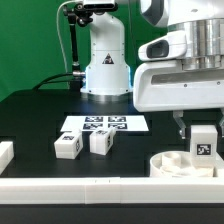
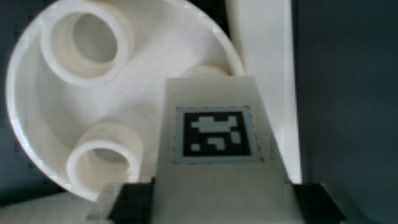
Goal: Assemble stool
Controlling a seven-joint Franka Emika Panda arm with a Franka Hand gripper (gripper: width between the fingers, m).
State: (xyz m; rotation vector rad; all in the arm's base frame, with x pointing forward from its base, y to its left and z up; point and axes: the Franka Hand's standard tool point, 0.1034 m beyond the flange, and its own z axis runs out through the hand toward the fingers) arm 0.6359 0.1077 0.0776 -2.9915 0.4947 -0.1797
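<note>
gripper (image 2: 217,203) clamped on stool leg (image 2: 217,110) at seat (image 2: 63,100) | risk: you miss socket (image 2: 102,160), leg catches rim, tilts in grip | check alignment before lowering

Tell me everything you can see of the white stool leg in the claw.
The small blocky white plastic leg looks smooth and matte. In the wrist view it narrows toward one end, with one black-and-white square tag on its face. It stands upright, clamped on two sides by the dark claw. It is over the low round white drum-shaped seat, beside the seat's round sockets. Whether it touches the seat cannot be told.
</note>
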